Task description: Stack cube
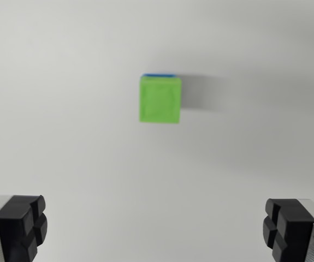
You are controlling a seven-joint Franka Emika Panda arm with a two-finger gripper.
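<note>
From my seat, the biggest thing on screen is the plain white matte tabletop (64,109), which fills the whole wrist view and runs off every side without showing an edge of its own. Next in size is the gripper (155,229), whose two black, blocky rubber-padded fingertips (23,225) sit on silver metal bodies at about 7 o'clock and 5 o'clock of the frame; I see them spread wide, with nothing between them but bare table. Then comes the bright green plastic cube (160,99), a little above centre toward 12 o'clock, well apart from both fingers. Its top face has a faint recessed square outline, though the picture is slightly blurred and I cannot read finer detail. Smallest is a thin blue strip (159,74) peeking out along the green cube's far edge, at its 12 o'clock side, touching it; it looks like the rim of a blue block underneath, but only that sliver shows. A soft grey shadow (197,98) falls from the cube toward 3 o'clock. Around the cube I have open white surface on all sides: at 9, 3, 12 and 6 o'clock alike, the broadest stretch lying between it and the fingertips.
</note>
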